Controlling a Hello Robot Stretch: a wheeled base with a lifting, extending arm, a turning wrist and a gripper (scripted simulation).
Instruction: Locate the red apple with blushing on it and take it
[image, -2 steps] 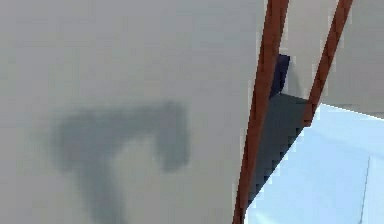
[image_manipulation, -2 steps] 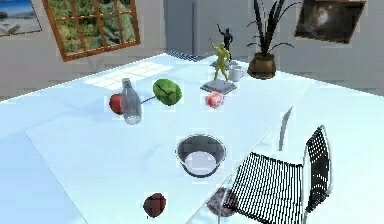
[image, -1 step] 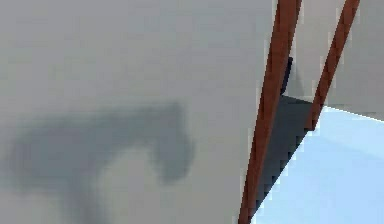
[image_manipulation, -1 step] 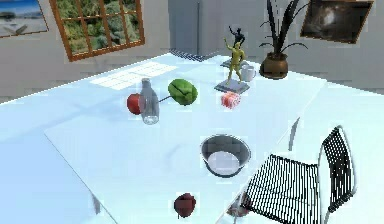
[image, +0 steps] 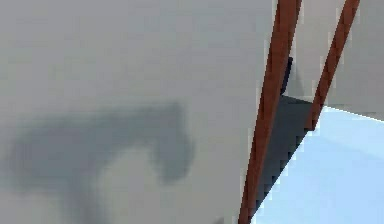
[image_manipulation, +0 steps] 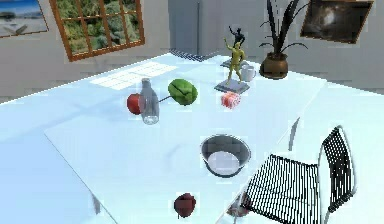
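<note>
Arm side view: white table (image_manipulation: 70, 150). A metal bowl (image_manipulation: 224, 166) stands toward the chair side, and nothing can be made out in it. A clear bottle (image_manipulation: 149, 102) stands upright mid-table, contents not discernible. A red round thing (image_manipulation: 134, 102), possibly the apple, is just beside the bottle and partly behind it. A green round thing (image_manipulation: 182, 91) lies near the bottle's other side. A second, darker red round thing (image_manipulation: 185, 205) sits apart from the bowl, toward the picture's bottom; I cannot tell which one is the blushed apple. At the far end are a white mug (image_manipulation: 247, 72), a figurine (image_manipulation: 236, 52) and a brown pot (image_manipulation: 274, 67) holding a plant. A black wire chair (image_manipulation: 300, 185) stands against the table edge at the view's lower right. Forward view: bare grey wall (image: 120, 70), and two red-brown posts (image: 270, 110) close at the right. Gripper state: cannot tell.
</note>
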